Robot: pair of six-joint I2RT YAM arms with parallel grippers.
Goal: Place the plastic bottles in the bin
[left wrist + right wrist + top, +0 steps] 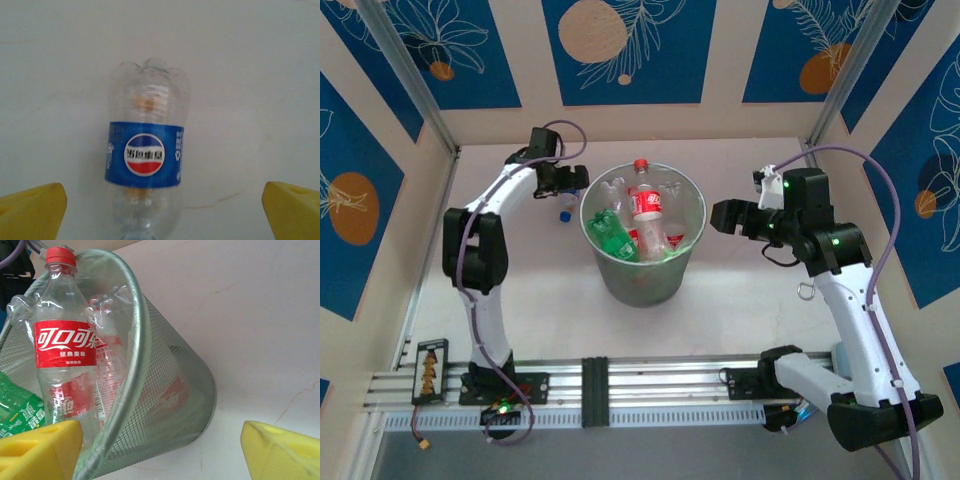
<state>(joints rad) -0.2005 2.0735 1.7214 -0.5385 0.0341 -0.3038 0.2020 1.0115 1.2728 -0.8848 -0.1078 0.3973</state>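
The pale table takes up the whole floor of the booth. On it the two white arms reach inward, the left arm bent toward the far side and the right arm folded in from the right. Between them, about mid-table, the wire-mesh bin stands upright with plastic bottles already inside. A red-labelled bottle stands tallest in it, its red cap poking above the rim at the far side; green-labelled bottles lie lower down on the bin's left side; from the right wrist I can make out another clear bottle with red print behind the tall one. One blue-labelled bottle lies on the table outside the bin, just beside its left wall, clear and empty, its base pointing away from the wrist camera. The left gripper hangs over it with jaws spread wide; its yellow fingers are well clear of the bottle on either side, touching nothing. The right gripper sits just beside the bin's right rim, also spread wide and gripping nothing.
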